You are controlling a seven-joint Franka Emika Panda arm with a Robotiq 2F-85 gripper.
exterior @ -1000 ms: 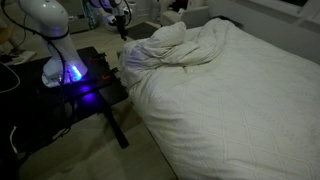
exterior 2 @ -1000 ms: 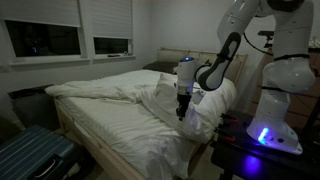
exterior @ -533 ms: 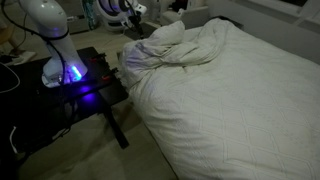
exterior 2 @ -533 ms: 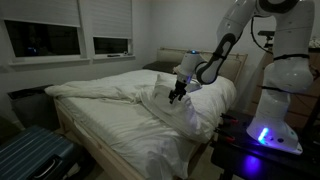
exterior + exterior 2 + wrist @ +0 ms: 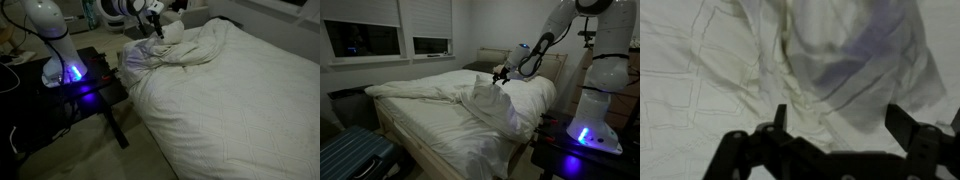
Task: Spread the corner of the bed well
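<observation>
The bed (image 5: 240, 110) (image 5: 430, 120) fills most of both exterior views, white with a quilted cover. Its corner (image 5: 160, 55) (image 5: 495, 105) is a puffy, wrinkled duvet flap, bunched up near the robot's side. My gripper (image 5: 157, 25) (image 5: 501, 75) hangs in the air above that bunch, apart from it. In the wrist view the gripper (image 5: 840, 122) stands open, its two dark fingers (image 5: 780, 118) wide apart with nothing between them. Crumpled duvet (image 5: 855, 60) lies below.
A small black table (image 5: 55, 100) with the robot's base and a blue light (image 5: 75, 72) stands beside the bed. A dark suitcase (image 5: 350, 155) sits at the bed's foot. Windows (image 5: 380, 40) line the far wall.
The gripper has opened, risen up, and moved in over the duvet flap. The flap stays bunched.
</observation>
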